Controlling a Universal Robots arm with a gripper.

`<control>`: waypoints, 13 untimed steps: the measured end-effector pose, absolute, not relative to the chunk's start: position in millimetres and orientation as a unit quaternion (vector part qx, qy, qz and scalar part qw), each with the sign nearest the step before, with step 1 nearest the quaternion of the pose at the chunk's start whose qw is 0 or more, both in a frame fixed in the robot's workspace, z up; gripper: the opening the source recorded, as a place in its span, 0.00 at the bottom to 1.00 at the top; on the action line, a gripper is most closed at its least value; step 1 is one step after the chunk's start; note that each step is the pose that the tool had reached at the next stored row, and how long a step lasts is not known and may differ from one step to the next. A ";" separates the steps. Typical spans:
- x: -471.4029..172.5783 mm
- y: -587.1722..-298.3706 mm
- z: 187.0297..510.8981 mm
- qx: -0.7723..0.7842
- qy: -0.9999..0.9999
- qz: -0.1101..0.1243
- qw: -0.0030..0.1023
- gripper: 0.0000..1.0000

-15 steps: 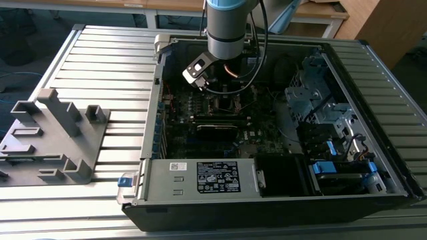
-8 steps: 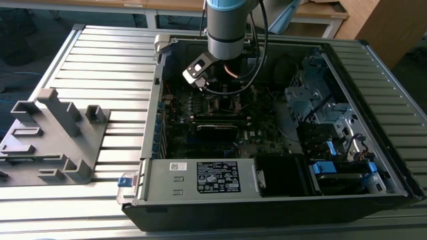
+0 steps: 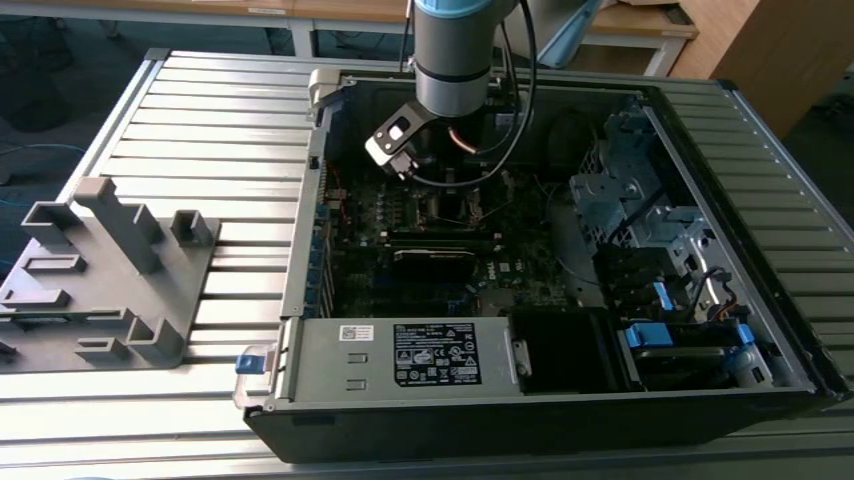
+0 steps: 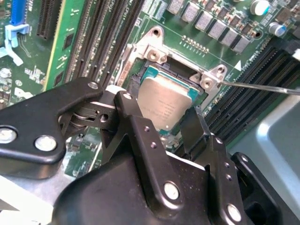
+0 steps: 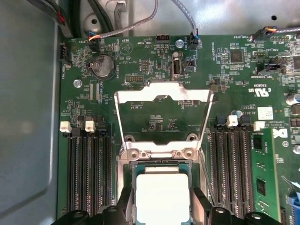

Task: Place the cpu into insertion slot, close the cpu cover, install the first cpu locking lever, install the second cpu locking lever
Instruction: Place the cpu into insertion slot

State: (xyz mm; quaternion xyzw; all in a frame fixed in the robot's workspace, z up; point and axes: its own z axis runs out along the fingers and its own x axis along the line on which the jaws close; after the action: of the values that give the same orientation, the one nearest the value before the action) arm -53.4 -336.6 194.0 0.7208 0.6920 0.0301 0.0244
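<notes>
Jaws of the gripper (image 4: 164,110) sit part open by two opposite edges of the cpu (image 5: 162,194), not pinching it. cpu lies flat in the insertion slot (image 4: 149,74), socket rim visible round it. cpu cover (image 5: 136,95) is open, swung up off the socket, window clear over the green motherboard (image 5: 154,61). Thin metal lever rod (image 4: 262,86) sticks out beside the socket. Arm reaches down into the open PC case (image 3: 561,400) on the bench (image 3: 200,120).
</notes>
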 end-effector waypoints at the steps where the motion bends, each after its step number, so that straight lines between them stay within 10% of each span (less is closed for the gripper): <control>1: -53.4 -336.6 195.9 0.721 0.692 0.030 0.024 0.61; 13: -53.4 -336.6 205.5 0.721 0.692 0.030 0.024 0.61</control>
State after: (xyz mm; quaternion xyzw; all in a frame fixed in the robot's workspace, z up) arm -53.4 -336.6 205.5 0.7208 0.6920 0.0302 0.0243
